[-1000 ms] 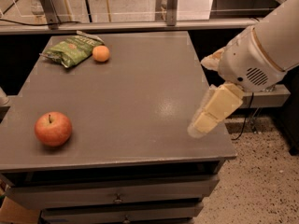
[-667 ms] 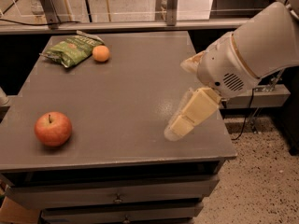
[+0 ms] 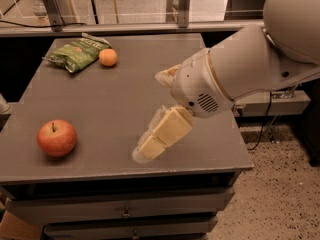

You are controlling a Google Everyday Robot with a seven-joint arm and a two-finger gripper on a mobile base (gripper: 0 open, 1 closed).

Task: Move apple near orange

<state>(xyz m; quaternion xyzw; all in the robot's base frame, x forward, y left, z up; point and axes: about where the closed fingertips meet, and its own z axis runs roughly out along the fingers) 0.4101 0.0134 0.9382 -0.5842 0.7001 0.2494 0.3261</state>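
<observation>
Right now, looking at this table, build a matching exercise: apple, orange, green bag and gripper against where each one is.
Things:
1 apple
2 orange
3 green bag
4 gripper

Places:
A back left corner
B over the front middle of the table
C front left
D just right of the green bag

Pairs: 1-C, 2-D, 3-A, 4-B

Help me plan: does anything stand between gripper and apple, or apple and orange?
Nothing visible does. Only bare table lies between the gripper, near the front edge, and the apple, and onward to the orange; the chip bag lies beside it.
</observation>
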